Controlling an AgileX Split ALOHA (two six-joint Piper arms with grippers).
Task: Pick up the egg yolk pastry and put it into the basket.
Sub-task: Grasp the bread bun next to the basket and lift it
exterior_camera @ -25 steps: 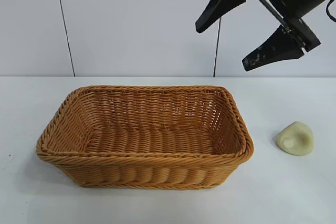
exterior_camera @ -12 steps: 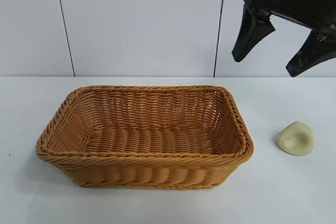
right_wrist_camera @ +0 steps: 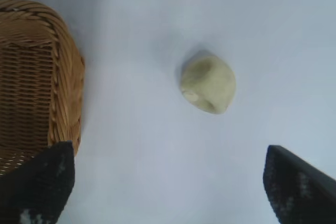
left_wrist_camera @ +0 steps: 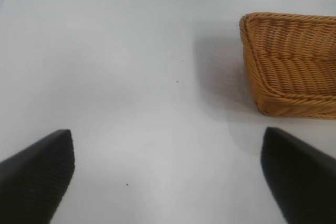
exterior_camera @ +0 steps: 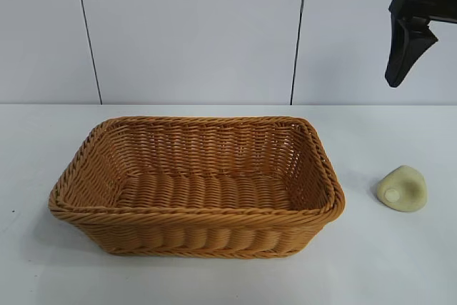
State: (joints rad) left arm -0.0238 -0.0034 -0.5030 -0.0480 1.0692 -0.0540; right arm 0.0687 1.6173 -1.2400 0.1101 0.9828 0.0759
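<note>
The egg yolk pastry, a small pale cream lump with a round dimple, lies on the white table to the right of the basket. The orange-brown wicker basket has nothing in it. My right gripper hangs open high above the table, over the pastry and apart from it. The exterior view shows only one of its black fingers, at the upper right edge. My left gripper is open over bare table, away from the basket's corner; it is out of the exterior view.
The basket's rim sits beside the pastry with a strip of bare table between them. White table surface surrounds the pastry on every side. A white panelled wall stands behind the table.
The right gripper has swung to the right, from above the basket's far right corner toward the view's edge, so only one finger still shows. Pastry and basket have not moved.
</note>
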